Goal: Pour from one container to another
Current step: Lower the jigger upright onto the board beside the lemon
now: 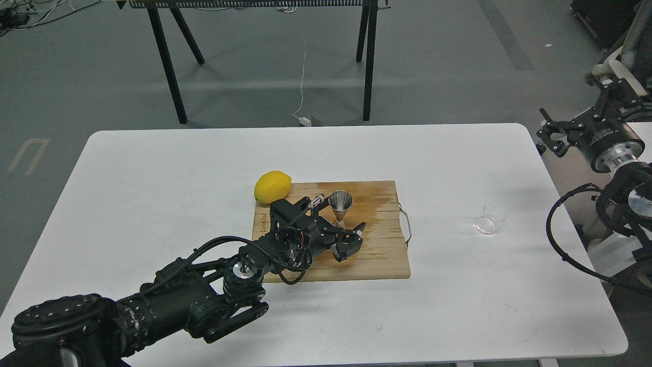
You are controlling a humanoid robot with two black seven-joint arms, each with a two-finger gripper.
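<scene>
The steel jigger (340, 205) stands upright on the wooden cutting board (382, 255), near its far edge. My left gripper (353, 238) hovers over the board just in front of the jigger's base, open, with the jigger between its fingers (361, 226). The clear glass cup (490, 218) sits by itself on the white table (153, 173), right of the board's metal handle. My right gripper (549, 132) hangs off the table's right edge, far behind the cup, open and empty.
A yellow lemon (272, 186) rests at the board's far left corner, close to my left wrist. The board's right half looks wet and darker. A black-legged table (367, 61) stands on the floor beyond.
</scene>
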